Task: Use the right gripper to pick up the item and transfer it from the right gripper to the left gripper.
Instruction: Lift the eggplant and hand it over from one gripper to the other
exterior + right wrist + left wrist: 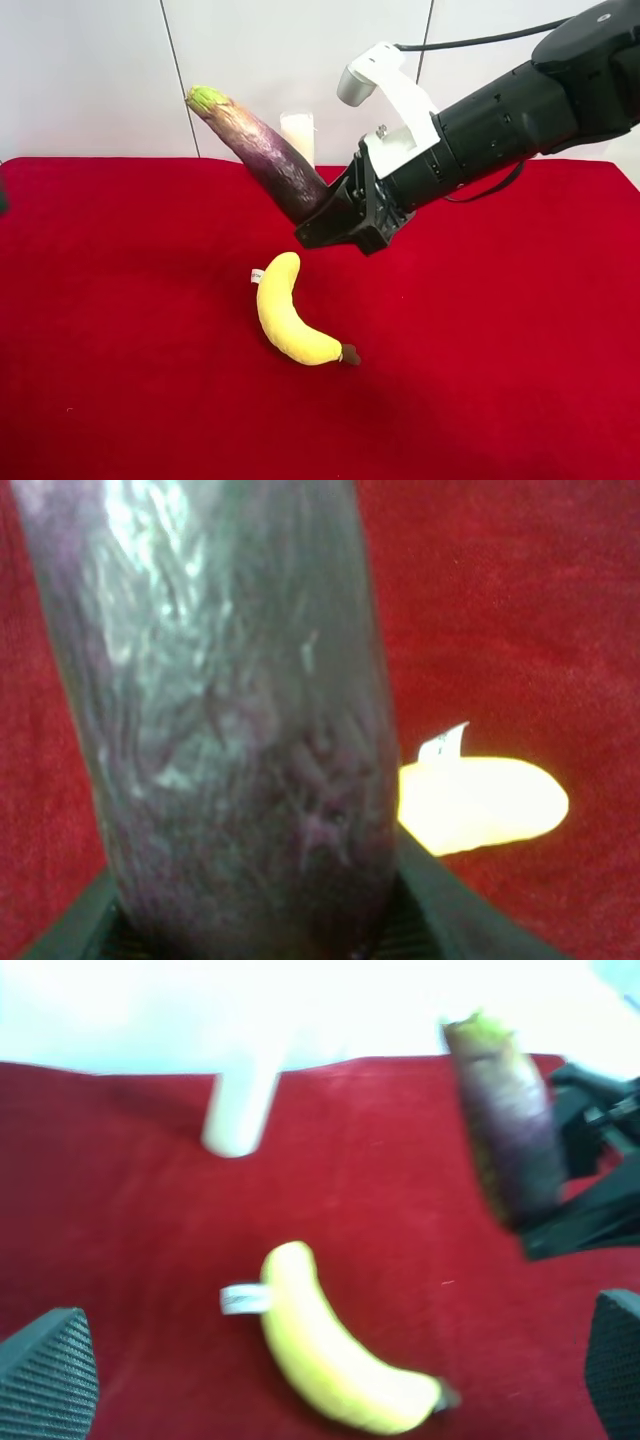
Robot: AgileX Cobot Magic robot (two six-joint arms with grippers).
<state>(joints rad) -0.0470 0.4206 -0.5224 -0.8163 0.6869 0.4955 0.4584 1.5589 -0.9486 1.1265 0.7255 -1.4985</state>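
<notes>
Setting: red cloth [120, 400] over the table, plain white wall [90, 70] behind.
Item: toy eggplant [262, 150] lifted clear of the cloth and tilted, green stem end up and toward the exterior high view's left, blunt end down in the jaws.
Right gripper [325, 225]: clamped tight on the eggplant's blunt end; on the arm [520, 110] carrying the white bracket [400, 105], reaching in from the exterior high view's right.
Left gripper [335, 1360]: spread wide, holding nothing; facing the eggplant from well apart; barely seen at the left edge of the exterior high view.
Step in hand: by judgement the handover, with pick-up done and the left jaws not yet at the item.
Doing it well: bring the open left jaws around the free middle or stem half, clear of the right jaws; square up across the round body; close firmly before releasing on the right, the glossy skin looking likely to slip.
Nearby: yellow plush banana [290, 325] flat on the cloth below the eggplant, apart from it; white candle [298, 135] upright at the back, partly hidden behind the eggplant.
In the way: nothing in the air between left jaws and eggplant; banana a risk only on a low approach, candle only on an overshoot toward the wall.
</notes>
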